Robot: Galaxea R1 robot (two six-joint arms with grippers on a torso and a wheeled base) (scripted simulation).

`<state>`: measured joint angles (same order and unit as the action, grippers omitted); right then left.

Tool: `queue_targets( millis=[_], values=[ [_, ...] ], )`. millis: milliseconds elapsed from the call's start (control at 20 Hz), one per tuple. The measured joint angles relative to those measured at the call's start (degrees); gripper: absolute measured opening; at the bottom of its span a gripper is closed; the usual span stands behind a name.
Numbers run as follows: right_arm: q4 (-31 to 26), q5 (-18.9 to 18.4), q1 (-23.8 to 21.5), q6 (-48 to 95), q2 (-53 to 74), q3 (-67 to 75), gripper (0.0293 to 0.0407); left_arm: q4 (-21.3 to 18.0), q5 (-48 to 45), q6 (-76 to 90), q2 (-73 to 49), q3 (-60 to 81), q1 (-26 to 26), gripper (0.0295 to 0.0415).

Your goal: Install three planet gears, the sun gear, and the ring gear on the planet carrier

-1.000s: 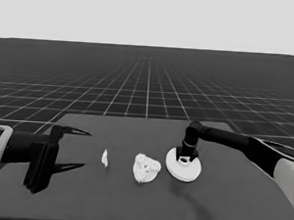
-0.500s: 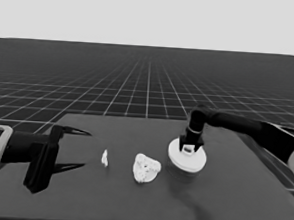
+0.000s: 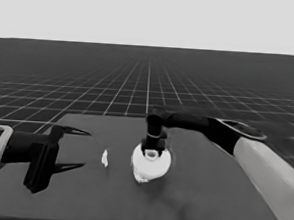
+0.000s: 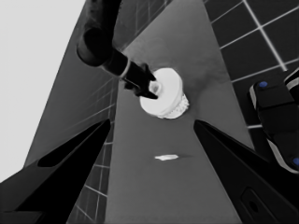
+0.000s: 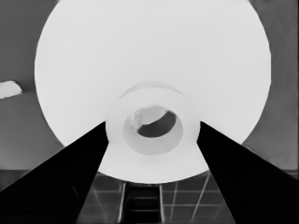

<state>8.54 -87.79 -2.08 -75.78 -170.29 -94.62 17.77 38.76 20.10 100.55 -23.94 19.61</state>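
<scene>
My right tool (image 3: 152, 149) pinched the larger round part (image 3: 152, 163) by its hub at mid-desk (image 3: 207, 194) — held there, I judged, over the gears (image 4: 176, 108). Left tool (image 3: 77, 148) waited, spread.

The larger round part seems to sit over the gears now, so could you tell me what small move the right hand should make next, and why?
Probably ease the larger round part straight down to seat it. The right hand grips its raised hub, one finger each side in the right wrist view. The left wrist view shows gear teeth under its rim, so it may not be fully seated. The left hand waits, open, at the table's left end.
</scene>
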Motion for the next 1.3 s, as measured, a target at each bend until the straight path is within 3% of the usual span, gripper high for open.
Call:
queue_targets(
  millis=[300,400,550,1300],
  values=[
    [0.3,-0.1,0.3,-0.2,-4.2,-4.1,0.0348,0.0,0.0,0.0,0.0,0.0,0.0,0.0385],
    [3.7,1.0,3.8,0.9,-4.8,-6.0,0.0348,0.0,0.0,0.0,0.0,0.0,0.0,0.0385],
    [5.1,1.6,5.3,1.5,-5.1,-7.1,0.0348,0.0,0.0,0.0,0.0,0.0,0.0,0.0385],
    [5.4,1.7,5.8,-2.6,-5.2,-7.3,0.0348,0.0,0.0,0.0,0.0,0.0,0.0,0.0385]
  ],
)
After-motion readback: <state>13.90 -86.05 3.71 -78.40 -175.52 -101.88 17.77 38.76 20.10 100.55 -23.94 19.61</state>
